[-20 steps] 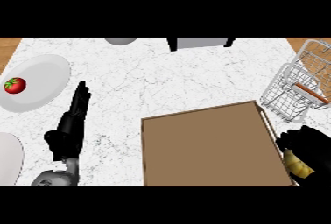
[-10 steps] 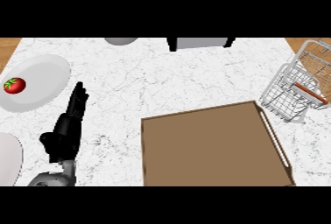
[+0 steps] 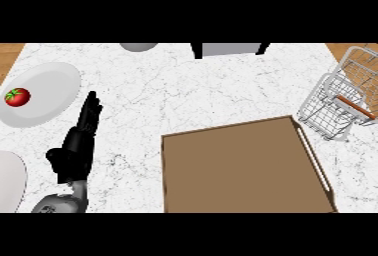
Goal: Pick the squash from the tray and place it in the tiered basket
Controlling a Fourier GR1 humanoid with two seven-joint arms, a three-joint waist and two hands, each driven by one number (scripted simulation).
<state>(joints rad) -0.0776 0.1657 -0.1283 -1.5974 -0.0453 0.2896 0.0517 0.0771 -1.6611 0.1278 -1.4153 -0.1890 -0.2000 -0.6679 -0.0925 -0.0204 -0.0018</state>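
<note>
Your left hand rests flat with straight fingers, holding nothing, beside the glossy white plate with its tomato. Neither the squash nor your right hand shows; the flat brown tray lies bare. Approach the wire tiered basket from above, clearing its rim.

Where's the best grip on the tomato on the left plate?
Probably around the tomato at its round red sides, coming from above: it sits green top up, alone on a shallow plate. The open left hand is beside that plate.
</note>
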